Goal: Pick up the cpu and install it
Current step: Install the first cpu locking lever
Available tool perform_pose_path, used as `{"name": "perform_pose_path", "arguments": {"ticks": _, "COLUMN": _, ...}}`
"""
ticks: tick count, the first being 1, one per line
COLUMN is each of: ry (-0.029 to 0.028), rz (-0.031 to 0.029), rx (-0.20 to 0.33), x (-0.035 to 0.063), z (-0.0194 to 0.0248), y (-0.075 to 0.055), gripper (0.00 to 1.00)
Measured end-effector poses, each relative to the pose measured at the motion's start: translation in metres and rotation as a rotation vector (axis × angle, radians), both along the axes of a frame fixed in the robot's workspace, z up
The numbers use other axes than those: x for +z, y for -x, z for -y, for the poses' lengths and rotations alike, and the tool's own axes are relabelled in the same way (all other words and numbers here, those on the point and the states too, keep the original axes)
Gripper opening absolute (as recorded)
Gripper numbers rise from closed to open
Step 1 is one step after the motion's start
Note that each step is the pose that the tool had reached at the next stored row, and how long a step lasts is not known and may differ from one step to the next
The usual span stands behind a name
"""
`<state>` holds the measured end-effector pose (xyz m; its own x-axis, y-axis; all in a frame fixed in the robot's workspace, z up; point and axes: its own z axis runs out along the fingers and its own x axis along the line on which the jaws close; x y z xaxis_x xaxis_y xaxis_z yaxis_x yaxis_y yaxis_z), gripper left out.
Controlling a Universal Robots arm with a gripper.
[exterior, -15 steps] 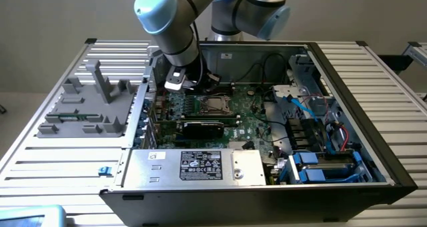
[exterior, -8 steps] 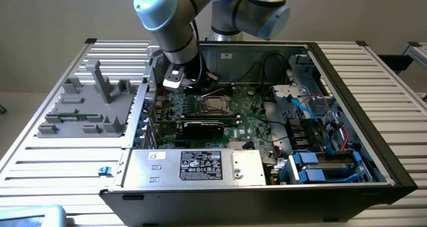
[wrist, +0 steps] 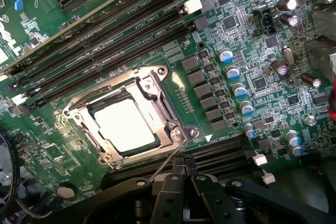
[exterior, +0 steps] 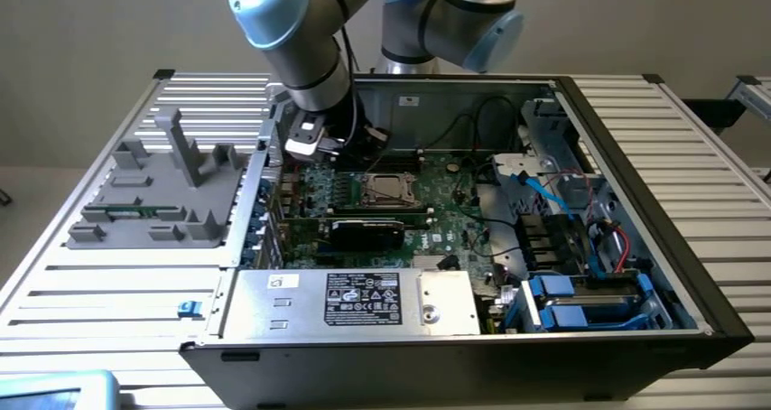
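Note:
The cpu (wrist: 126, 127), a pale silvery square, lies flat inside the socket on the green motherboard, with the metal load frame (wrist: 152, 85) folded down around its edges. In the exterior view the cpu (exterior: 388, 189) shows as a light square mid-board inside the open computer case. My gripper (wrist: 184, 170) is shut, its black fingertips together just off the socket's corner, beside the thin wire lever (wrist: 167, 161) that runs from that corner. Nothing shows between the fingers. Seen from outside, the gripper (exterior: 347, 157) hangs over the board just to the exterior view's left of the socket.
Long black memory slots (wrist: 105, 45) run beside the socket, and a row of capacitors (wrist: 239, 90) stands on the other side. A black expansion card (exterior: 367, 229), the power supply (exterior: 349, 302), cables and blue drive bays (exterior: 579, 302) crowd the case. A grey fixture (exterior: 162, 193) stands outside on the table.

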<state>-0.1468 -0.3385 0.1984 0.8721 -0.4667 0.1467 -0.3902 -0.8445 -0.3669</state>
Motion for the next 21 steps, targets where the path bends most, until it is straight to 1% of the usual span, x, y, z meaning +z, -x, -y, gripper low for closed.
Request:
{"name": "perform_pose_path", "arguments": {"ticks": 7, "ry": -0.0001, "rz": 0.0002, "rx": 0.000, "x": 0.0015, "z": 0.0006, "y": 0.0021, "gripper": 0.11}}
{"name": "perform_pose_path", "arguments": {"ticks": 10, "ry": 0.0000, "rz": 0.0004, "rx": 0.000, "x": 0.0036, "z": 0.0007, "y": 0.0030, "gripper": 0.11}}
{"name": "perform_pose_path", "arguments": {"ticks": 12, "ry": -0.0002, "rz": 0.0008, "rx": 0.000, "x": 0.0039, "z": 0.0016, "y": 0.0031, "gripper": 0.11}}
{"name": "perform_pose_path", "arguments": {"ticks": 18, "ry": 0.0010, "rz": 0.0102, "rx": 0.000, "x": 0.0034, "z": 0.0020, "y": 0.0032, "gripper": 0.11}}
{"name": "perform_pose_path", "arguments": {"ticks": 21, "ry": 0.0021, "rz": 0.0120, "rx": 0.000, "x": 0.0021, "z": 0.0020, "y": 0.0032, "gripper": 0.11}}
